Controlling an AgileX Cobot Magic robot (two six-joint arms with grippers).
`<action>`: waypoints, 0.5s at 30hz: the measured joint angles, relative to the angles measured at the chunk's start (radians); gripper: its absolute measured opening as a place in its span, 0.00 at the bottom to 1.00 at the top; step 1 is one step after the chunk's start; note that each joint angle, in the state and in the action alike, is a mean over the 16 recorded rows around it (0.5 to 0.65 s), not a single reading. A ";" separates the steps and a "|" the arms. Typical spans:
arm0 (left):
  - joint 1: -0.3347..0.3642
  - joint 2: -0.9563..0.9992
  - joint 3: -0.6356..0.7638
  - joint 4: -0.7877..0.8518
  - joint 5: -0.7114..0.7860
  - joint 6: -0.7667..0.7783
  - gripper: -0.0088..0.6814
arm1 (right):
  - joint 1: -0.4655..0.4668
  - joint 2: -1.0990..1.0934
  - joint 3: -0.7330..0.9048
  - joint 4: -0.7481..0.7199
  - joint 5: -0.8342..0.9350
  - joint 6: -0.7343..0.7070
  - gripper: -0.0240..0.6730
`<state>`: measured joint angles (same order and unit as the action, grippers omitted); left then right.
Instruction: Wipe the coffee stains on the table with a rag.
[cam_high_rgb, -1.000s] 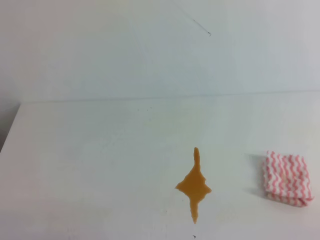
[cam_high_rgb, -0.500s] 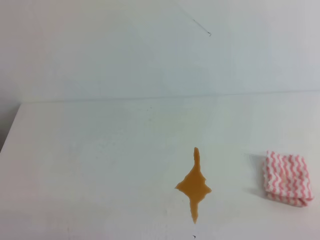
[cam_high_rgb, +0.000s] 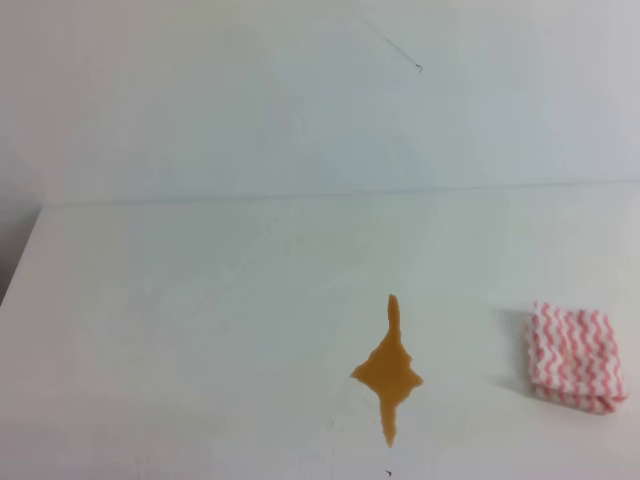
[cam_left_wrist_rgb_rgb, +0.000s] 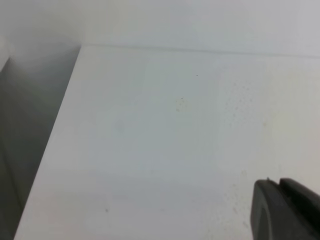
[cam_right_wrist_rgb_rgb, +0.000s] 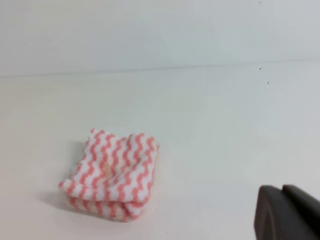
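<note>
Coffee stains (cam_high_rgb: 388, 372) pool on the table (cam_high_rgb: 200, 330); rag (cam_high_rgb: 574, 357) at 3 o'clock. Right gripper (cam_right_wrist_rgb_rgb: 290, 212) closed, empty; left gripper (cam_left_wrist_rgb_rgb: 285, 210) state unclear.

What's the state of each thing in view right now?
coffee stains: one unwiped orange-brown puddle, untouched, apart from the rag.
rag: folded, lying flat on the table, not held, right of the puddle.
table: white, bare apart from puddle and rag.
right gripper: shut, empty, off the rag.
left gripper: dark fingers at frame corner, open or shut unclear.
</note>
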<state>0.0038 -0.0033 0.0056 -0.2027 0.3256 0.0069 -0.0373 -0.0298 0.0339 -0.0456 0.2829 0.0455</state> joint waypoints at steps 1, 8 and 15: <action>0.000 0.000 0.000 0.000 0.000 0.000 0.01 | 0.001 0.000 0.000 0.000 0.000 0.000 0.03; 0.000 0.003 -0.006 0.000 0.001 0.000 0.01 | 0.012 -0.001 0.000 0.000 0.000 0.000 0.03; 0.000 0.003 -0.006 0.000 0.001 0.000 0.01 | 0.021 -0.001 0.000 0.000 0.000 0.000 0.03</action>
<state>0.0037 0.0000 0.0000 -0.2027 0.3267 0.0069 -0.0161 -0.0307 0.0339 -0.0456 0.2829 0.0455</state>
